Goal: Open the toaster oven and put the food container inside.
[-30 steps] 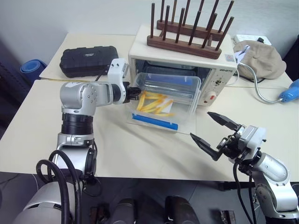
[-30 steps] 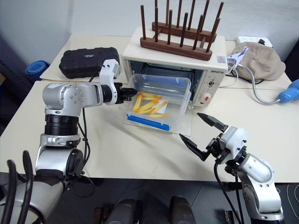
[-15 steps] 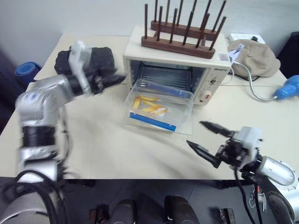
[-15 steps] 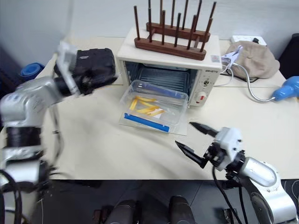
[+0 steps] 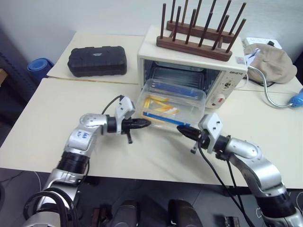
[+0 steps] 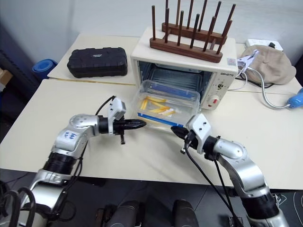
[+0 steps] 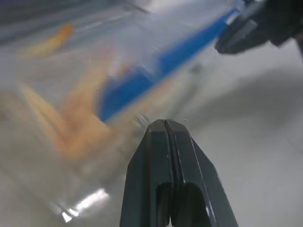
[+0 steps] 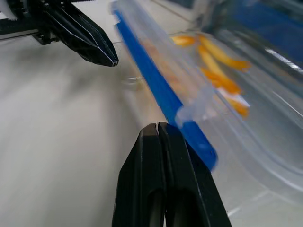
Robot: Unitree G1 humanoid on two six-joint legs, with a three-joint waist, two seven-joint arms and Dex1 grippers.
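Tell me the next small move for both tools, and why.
Probably push forward together: the left tool and right tool, both shut, point at the near corners of the food container, which sits on the lowered door, only partly inside the open toaster oven. A short joint nudge should slide it onto the rack.

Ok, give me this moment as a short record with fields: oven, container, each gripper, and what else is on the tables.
toaster oven: door open, wire rack visible inside
food container: clear box with blue clips and yellow strips, resting on the open door in front of the cavity
left gripper: shut, tip near the container's left front corner
right gripper: shut, tip near the container's right front corner
on top of oven: wooden peg rack
behind: black hard case, beige cap
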